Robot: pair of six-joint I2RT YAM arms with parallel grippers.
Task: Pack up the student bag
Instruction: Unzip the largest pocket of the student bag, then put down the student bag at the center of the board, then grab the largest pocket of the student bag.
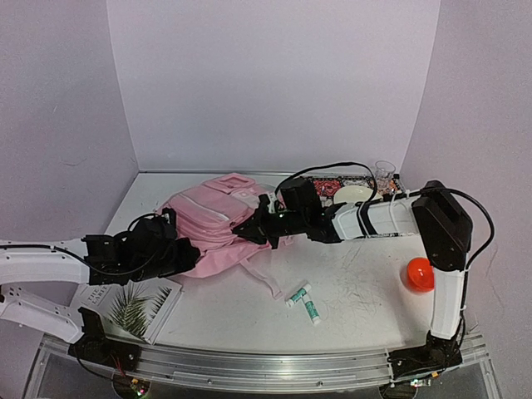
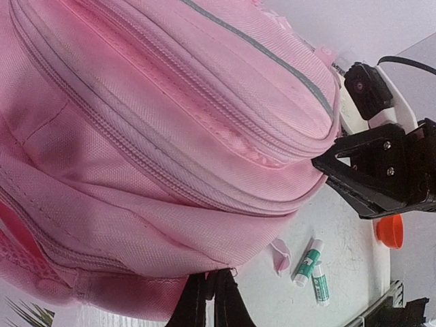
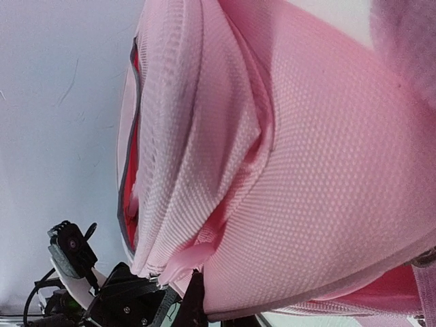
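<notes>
Top external view: the student bag (image 1: 212, 218) lies on the table (image 1: 366, 266), left of centre and towards the back, with one strap trailing towards the near edge. The left gripper (image 1: 184, 253) meets the bag's near-left edge. The right gripper (image 1: 253, 226) meets its right edge. From this view I cannot tell how the fingers stand. Two white-and-green tubes (image 1: 299, 294) lie close together near the strap end, apart from the bag. An orange object (image 1: 418, 274) sits beside the right arm. A booklet (image 1: 133, 306) printed with a palm leaf lies at the near-left corner. A white plate (image 1: 353, 194) stands at the back right.

Left wrist view: the bag fills most of the frame, zip lines running across its pockets. The left fingers (image 2: 194, 303) are pressed together at the bag's lower edge, pinching its fabric. The right gripper's tips touch the bag's far side.

Right wrist view: pink mesh fabric fills the middle and right of the frame. One right finger (image 3: 194, 300) shows, set against a fold of bag fabric, and the jaws are closed on it
</notes>
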